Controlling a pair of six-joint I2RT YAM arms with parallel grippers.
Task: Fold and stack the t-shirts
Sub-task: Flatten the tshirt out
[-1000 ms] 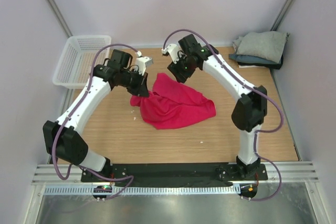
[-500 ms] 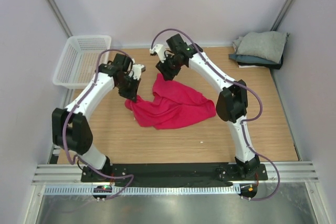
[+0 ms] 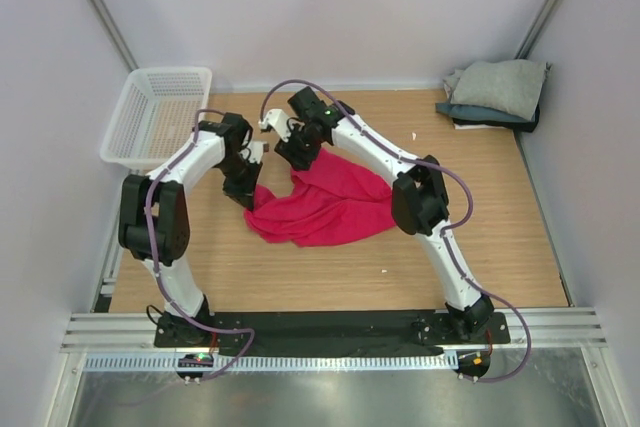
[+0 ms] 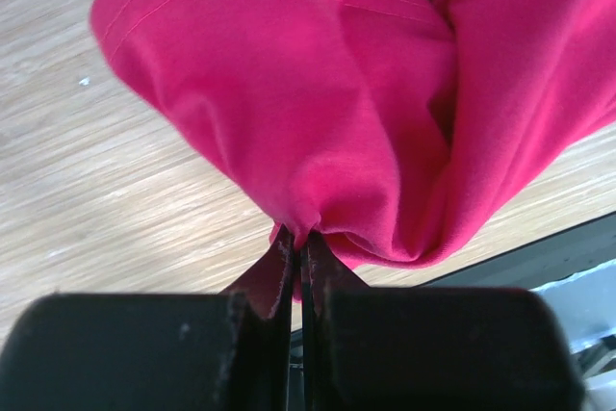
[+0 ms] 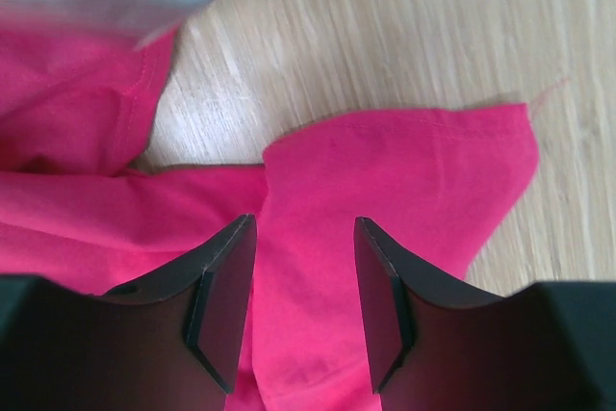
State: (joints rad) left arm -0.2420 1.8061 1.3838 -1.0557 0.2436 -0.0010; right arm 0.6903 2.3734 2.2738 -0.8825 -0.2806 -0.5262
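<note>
The bright crimson-pink cloth t-shirt (image 3: 325,209) is lying crumpled in the middle of the wooden tabletop (image 3: 480,247), well apart from the folded grey, dark and white shirts (image 3: 495,92) stacked in the far right corner. The left gripper (image 4: 296,238) is pinching the pink cloth's left end tight between closed jaws. The right gripper (image 5: 301,228) is hovering over its far edge, its 2 jaws apart and gripping nothing.

White arm links (image 3: 190,162) join black motor housings (image 3: 417,202), with looping purple cables (image 3: 285,84).
</note>
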